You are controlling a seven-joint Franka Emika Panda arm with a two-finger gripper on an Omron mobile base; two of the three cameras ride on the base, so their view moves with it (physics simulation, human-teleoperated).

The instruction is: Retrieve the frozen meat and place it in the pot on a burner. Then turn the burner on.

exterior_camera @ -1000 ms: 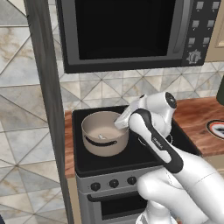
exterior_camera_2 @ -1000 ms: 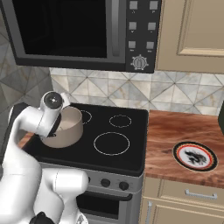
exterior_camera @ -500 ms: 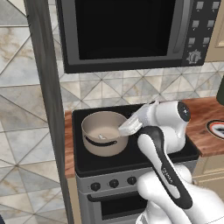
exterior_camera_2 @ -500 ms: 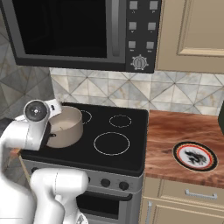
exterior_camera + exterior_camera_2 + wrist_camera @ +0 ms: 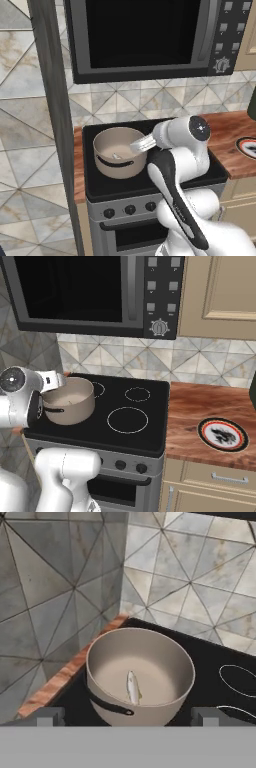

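Jaws stand spread wide with nothing between them: the gripper (image 5: 127,714) hangs just beside the pot (image 5: 141,673), its two fingertips (image 5: 49,716) apart at the bottom of the hand view, level with the pot's near wall. From the left base view the gripper (image 5: 142,145) reaches over the pot's (image 5: 120,152) right rim.

Inside the pot lies the meat (image 5: 132,687), a small pale sliver on the cream floor, a little toward the near side and clear of the walls. A dark handle band curves along the pot's outer wall.

The pot (image 5: 70,401) sits on the black stove top (image 5: 150,426), at its front left zone. Thin white rings mark the glass to the right, the large ring (image 5: 127,420) near the front and a small ring (image 5: 137,394) behind it.
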